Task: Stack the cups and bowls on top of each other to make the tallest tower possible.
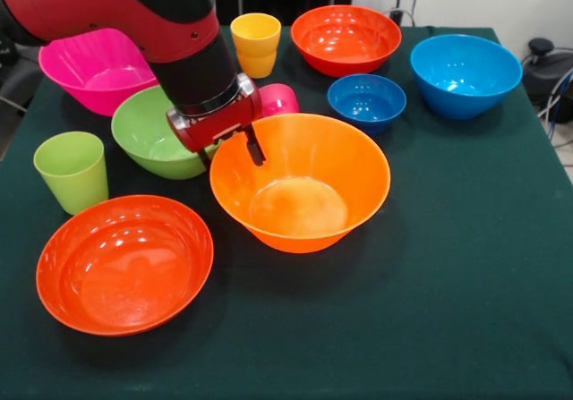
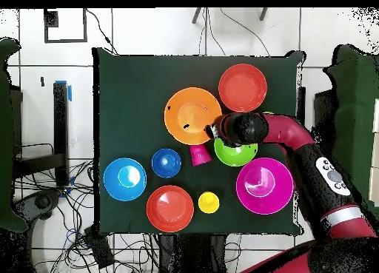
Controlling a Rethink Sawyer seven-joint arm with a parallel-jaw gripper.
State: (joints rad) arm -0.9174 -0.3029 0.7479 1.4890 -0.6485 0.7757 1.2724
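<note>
My gripper (image 1: 229, 152) hangs at the left rim of the big orange bowl (image 1: 300, 181). It is open; one finger (image 1: 255, 146) is inside the rim and the other is outside. In the overhead view the gripper (image 2: 215, 129) is at that bowl's (image 2: 191, 113) edge. The red-pink cup (image 1: 281, 98) lies on its side just behind the gripper. The green bowl (image 1: 143, 136) is beside it. The lime green cup (image 1: 72, 169) and the yellow-orange cup (image 1: 256, 44) stand upright. No tower stands; each piece sits alone.
The big pink bowl (image 1: 89, 69) is at the far left and a red-orange bowl (image 1: 125, 261) is near left. A second red-orange bowl (image 1: 346, 38), the small dark blue bowl (image 1: 367, 102) and the light blue bowl (image 1: 466, 73) are at the far right. A dark green cloth (image 1: 448, 266) covers the table.
</note>
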